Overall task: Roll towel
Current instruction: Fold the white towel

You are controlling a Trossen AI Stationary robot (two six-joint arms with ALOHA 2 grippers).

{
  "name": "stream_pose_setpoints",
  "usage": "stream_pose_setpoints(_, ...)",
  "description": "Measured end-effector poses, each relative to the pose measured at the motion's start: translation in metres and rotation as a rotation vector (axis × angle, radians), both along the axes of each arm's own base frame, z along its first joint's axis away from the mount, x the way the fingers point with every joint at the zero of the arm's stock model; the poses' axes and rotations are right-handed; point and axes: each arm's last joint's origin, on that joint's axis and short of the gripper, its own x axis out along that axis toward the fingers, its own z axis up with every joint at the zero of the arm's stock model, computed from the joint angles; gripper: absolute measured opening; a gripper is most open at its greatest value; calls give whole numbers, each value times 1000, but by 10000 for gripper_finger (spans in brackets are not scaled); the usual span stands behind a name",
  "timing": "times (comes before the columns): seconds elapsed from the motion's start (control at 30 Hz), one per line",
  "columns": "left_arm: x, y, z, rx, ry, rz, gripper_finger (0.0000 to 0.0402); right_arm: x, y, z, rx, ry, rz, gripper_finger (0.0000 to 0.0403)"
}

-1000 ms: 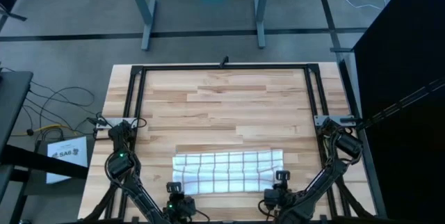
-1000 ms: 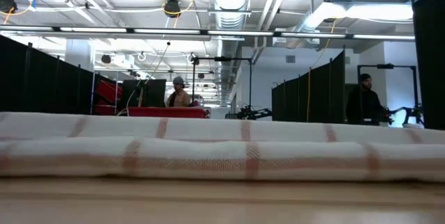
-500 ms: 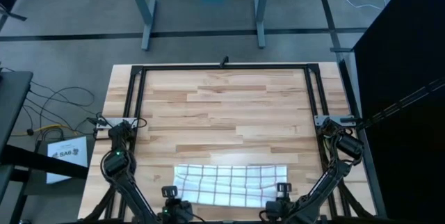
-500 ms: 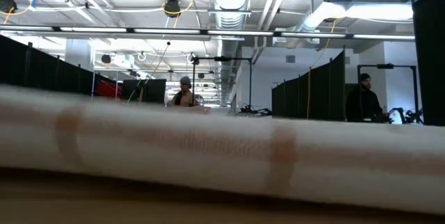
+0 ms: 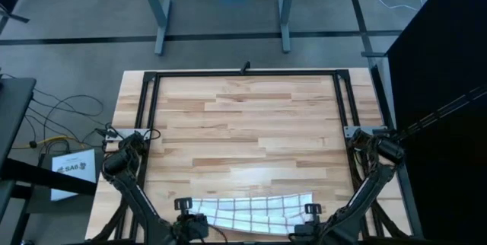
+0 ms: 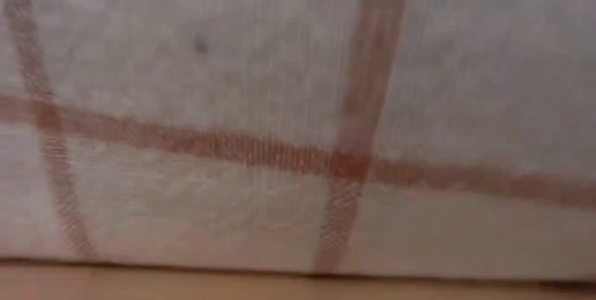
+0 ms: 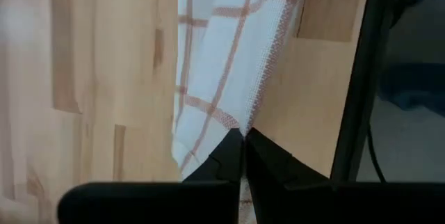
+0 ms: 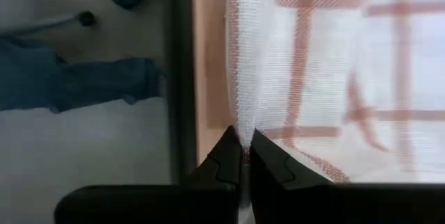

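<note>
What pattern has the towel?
White towel with a reddish-brown grid of thin lines; the left wrist view shows it best.

Both arms are dark, almost black, built from slim tubular links with rounded joint housings. Each base sits on a small pale metal plate bolted at the side of the surface (image 5: 251,123). The left end effector (image 7: 243,140) and right end effector (image 8: 245,140) look alike: two matte black fingers with angular, stepped inner faces tapering to points, rising from a flat black crossbar.
</note>
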Motion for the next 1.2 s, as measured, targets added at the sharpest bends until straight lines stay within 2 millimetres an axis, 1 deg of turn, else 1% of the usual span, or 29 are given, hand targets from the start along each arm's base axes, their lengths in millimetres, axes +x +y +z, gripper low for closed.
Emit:
stream_pose_setpoints(0.1,5,7,-9,-49,-4,-30,0,-5,-10,4,23,-15,-6,0)
stream_pose_setpoints(0.2,4,16,-18,-84,-15,-40,0,-8,-24,5,70,-32,-18,0)
stream_pose_setpoints(0.33,-8,31,-27,-106,-29,-19,0,-6,-48,2,148,-34,-27,0)
stream_pose_setpoints(0.47,-23,49,-23,-196,-99,0,0,-4,-74,6,258,-57,-23,0)
stream_pose_setpoints(0.57,-30,65,-25,-250,-139,8,0,-4,-98,5,304,-45,-28,0)
stream_pose_setpoints(0.67,-36,83,-32,-314,-152,18,0,-2,-119,4,397,-40,-29,0)
stream_pose_setpoints(0.83,-41,110,-47,-416,-166,9,0,3,-155,-6,511,-36,-21,0)
stream_pose_setpoints(1.0,-43,134,-61,-475,-178,15,0,4,-188,-27,563,-14,-29,0)
stream_pose_setpoints(1.1,-44,143,-70,-479,-163,29,0,2,-203,-42,592,-15,-45,0)
stream_pose_setpoints(1.2,-42,148,-73,-474,-148,21,0,0,-216,-53,612,-21,-57,0)
